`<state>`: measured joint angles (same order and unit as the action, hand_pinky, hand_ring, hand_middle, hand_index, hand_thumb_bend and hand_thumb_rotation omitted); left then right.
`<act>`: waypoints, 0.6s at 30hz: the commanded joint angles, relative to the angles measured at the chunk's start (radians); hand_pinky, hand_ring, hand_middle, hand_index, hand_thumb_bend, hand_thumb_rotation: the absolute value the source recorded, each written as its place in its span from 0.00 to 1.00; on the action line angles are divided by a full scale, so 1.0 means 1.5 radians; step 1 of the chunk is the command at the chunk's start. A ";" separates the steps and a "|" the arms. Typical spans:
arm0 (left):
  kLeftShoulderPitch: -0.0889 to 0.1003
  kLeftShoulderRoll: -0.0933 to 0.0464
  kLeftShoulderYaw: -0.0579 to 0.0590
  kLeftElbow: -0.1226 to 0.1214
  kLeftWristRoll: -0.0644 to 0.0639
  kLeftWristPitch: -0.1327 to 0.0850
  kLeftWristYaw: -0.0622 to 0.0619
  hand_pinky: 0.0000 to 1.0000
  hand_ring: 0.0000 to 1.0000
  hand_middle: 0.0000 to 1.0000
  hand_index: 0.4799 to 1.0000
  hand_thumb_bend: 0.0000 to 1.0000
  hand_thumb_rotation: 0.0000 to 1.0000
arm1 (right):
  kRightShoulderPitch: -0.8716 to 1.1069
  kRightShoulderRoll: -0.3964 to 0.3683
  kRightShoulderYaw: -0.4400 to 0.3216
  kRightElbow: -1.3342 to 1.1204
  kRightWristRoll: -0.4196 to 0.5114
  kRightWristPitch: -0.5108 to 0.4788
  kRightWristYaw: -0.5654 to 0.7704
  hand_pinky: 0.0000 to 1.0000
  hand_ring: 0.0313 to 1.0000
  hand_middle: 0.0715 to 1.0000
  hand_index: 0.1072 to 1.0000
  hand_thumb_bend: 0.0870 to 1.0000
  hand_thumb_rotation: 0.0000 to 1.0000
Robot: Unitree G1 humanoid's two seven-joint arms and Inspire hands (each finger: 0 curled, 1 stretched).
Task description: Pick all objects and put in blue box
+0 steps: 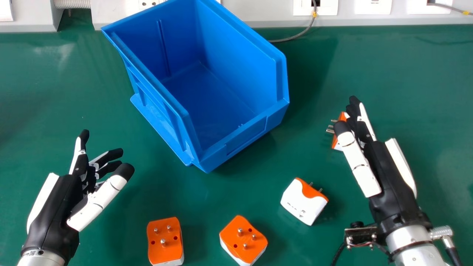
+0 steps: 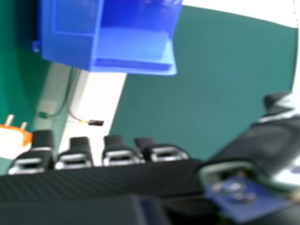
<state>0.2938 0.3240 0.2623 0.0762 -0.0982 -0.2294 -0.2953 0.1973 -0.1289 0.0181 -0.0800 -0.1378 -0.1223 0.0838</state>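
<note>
Sitting right of blue box (image 1: 247,136), plug adapter (image 1: 342,116) points prongs (image 1: 330,130) boxward | right fingers (image 1: 366,120), nearly straight, just beside it, likely picker | left fingers (image 1: 111,155), loosely spread, left of box

The left robot hand (image 1: 55,208) and right robot hand (image 1: 388,177) are black with smooth white panels and rounded black fingertips (image 1: 125,170). Silver forearms (image 1: 417,246) adjoin them; by the right wrist sit a screwed-on dark bracket (image 1: 360,235), thin wires, a ridged silver connector (image 1: 440,232) and a black cable (image 1: 453,255).
</note>
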 commanded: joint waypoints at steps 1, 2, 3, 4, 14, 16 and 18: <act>-0.007 0.007 0.003 -0.004 0.000 -0.010 0.001 0.75 0.86 0.87 0.83 0.80 0.64 | -0.014 -0.004 -0.002 -0.013 0.002 -0.009 -0.003 0.93 1.00 1.00 1.00 0.19 1.00; -0.007 0.007 0.003 -0.004 0.000 -0.010 0.001 0.75 0.86 0.87 0.83 0.80 0.64 | -0.014 -0.005 -0.002 -0.014 0.003 -0.009 -0.002 0.93 1.00 1.00 1.00 0.19 1.00; -0.007 0.007 0.003 -0.005 0.000 -0.009 0.001 0.75 0.86 0.87 0.83 0.80 0.64 | -0.014 -0.005 -0.002 -0.013 0.004 -0.010 -0.002 0.93 1.00 1.00 1.00 0.19 1.00; -0.007 0.007 0.003 -0.006 0.001 -0.009 0.002 0.75 0.86 0.87 0.83 0.80 0.64 | -0.013 -0.005 -0.002 -0.014 0.003 -0.009 -0.002 0.93 1.00 1.00 1.00 0.19 1.00; -0.006 0.006 0.004 -0.006 -0.002 -0.011 0.000 0.74 0.86 0.87 0.83 0.79 0.64 | -0.013 -0.009 -0.006 -0.021 0.008 -0.013 0.001 0.93 1.00 1.00 1.00 0.17 1.00; -0.007 0.007 0.003 -0.007 0.001 -0.011 0.002 0.74 0.86 0.87 0.83 0.79 0.64 | -0.010 -0.012 -0.007 -0.027 0.006 -0.016 0.000 0.94 1.00 1.00 1.00 0.16 1.00; -0.005 0.005 0.001 -0.011 0.006 -0.009 0.006 0.74 0.86 0.87 0.83 0.79 0.64 | -0.011 -0.022 -0.008 -0.023 -0.026 -0.034 -0.020 0.95 1.00 1.00 1.00 0.13 1.00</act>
<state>0.2905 0.3242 0.2614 0.0770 -0.0966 -0.2295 -0.2927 0.1920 -0.1406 0.0167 -0.0867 -0.1516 -0.1307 0.0789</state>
